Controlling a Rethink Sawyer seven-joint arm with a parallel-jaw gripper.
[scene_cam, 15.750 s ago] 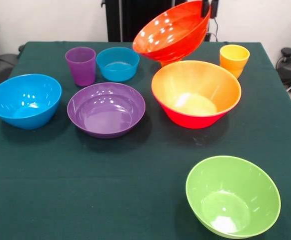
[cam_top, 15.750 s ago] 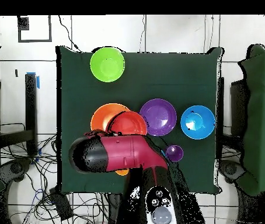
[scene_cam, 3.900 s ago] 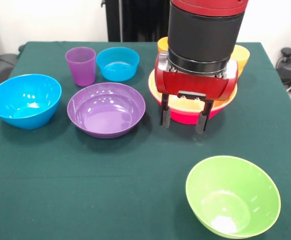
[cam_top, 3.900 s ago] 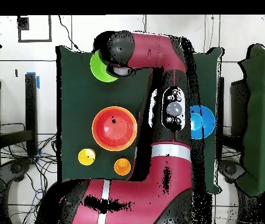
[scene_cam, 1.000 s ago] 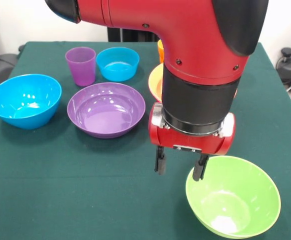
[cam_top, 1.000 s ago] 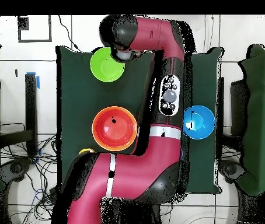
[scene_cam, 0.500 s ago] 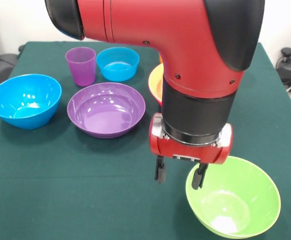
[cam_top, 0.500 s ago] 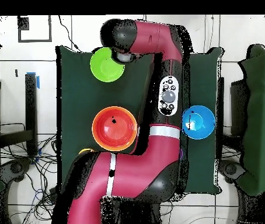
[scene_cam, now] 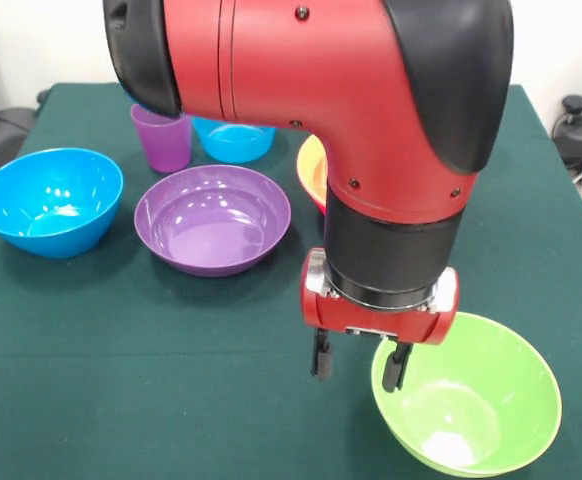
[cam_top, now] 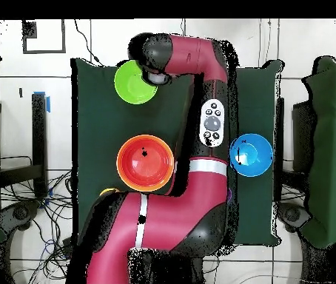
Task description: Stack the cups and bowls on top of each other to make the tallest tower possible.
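Arm fills the upper middle of the front view, my own red and black links reaching across the green tablecloth. In the overhead view it hides the purple bowl and the purple cup; the front view shows both.

Tower: overhead view shows a red-orange bowl nested in an orange one, mouth up, near the cloth's middle. Front view shows only a sliver of its orange rim behind my wrist. The pink base is not visible in either view.

Large blue bowl: upright, mouth up, by itself at the cloth's edge. Purple bowl: upright, just beside it. Green bowl: upright, mouth up, well apart from the tower. Small blue bowl and purple cup: side by side, both partly hidden by my arm. Yellow cup: only an edge shows overhead.

Gripper: fingers spread wide, pointing straight down, still above the green bowl's rim, one finger over the bowl and one over the cloth. Nothing held.

No readable writing anywhere.
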